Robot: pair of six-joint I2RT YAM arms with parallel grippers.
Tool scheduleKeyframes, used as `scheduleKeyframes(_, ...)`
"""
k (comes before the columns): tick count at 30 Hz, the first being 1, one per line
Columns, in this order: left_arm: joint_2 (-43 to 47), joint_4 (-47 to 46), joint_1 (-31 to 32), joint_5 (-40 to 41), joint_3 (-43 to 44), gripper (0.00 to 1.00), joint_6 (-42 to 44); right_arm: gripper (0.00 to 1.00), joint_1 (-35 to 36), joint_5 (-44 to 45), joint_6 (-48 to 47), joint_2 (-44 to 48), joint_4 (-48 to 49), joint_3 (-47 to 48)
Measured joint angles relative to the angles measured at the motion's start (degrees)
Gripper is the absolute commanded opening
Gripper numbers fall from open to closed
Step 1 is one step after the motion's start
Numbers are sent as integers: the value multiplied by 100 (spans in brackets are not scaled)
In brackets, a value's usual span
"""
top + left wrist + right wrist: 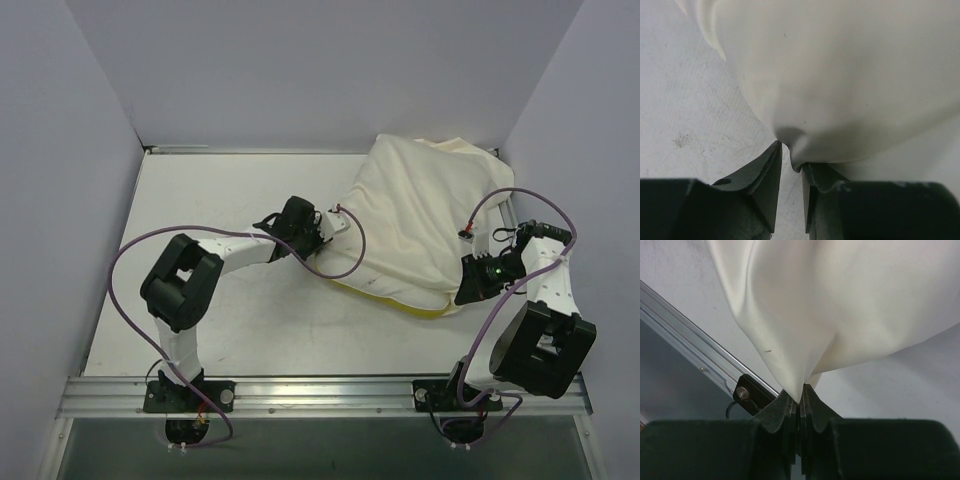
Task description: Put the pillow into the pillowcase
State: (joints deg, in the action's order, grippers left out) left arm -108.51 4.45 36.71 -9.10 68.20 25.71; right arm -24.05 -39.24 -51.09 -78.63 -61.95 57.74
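Observation:
The cream pillowcase [425, 215] lies bulging at the back right of the table, drawn over the pillow. Only the pillow's yellow band [420, 309] shows, along the near edge. My left gripper [335, 225] is at the pillowcase's left edge and is part open around a fold of its cloth [840, 80]; the fold sits between the fingertips [771, 160]. My right gripper [470, 282] is at the near right corner and is shut tight on the pillowcase cloth [840, 305], which hangs taut from its jaws.
An aluminium rail [320, 392] runs along the table's near edge and also shows in the right wrist view [685, 330], with a black bracket [751, 392]. Walls enclose the left, back and right sides. Purple cables loop over both arms.

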Motion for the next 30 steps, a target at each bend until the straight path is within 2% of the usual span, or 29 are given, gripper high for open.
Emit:
scheduleKeyframes(3,-31,87,22,105,11,33,4,0,-2,0,-2,0,0,-2)
scheduleKeyframes(4,-39,131,26,142,20,20,2,0,-2,-2,-2,0,0,-2)
scheduleKeyframes(6,-68,205,33,149,55,2,-2,0,-2,-7,-2,0,-4,-2)
scheduleKeyframes(7,-74,256,31,133,72,0,7,0,-2,-20,-2,0,-9,0)
scheduleKeyframes(12,76,894,-168,-494,282,0,-114,0,-2,-254,0,28,-313,216)
scheduleKeyframes(16,723,2009,-782,-1394,890,0,-549,0,-2,-739,52,192,-763,1021)
scheduleKeyframes(19,1495,2656,-1241,-1845,1591,0,-826,0,-48,-1231,210,402,-968,1904)
scheduleKeyframes(24,2632,3204,-1698,-2455,2769,0,-1340,0,-334,-2100,787,671,-1250,3617)
scheduleKeyframes(30,3021,3567,-2063,-2957,3950,0,-1926,0,-686,-2868,1853,568,-1434,5875)
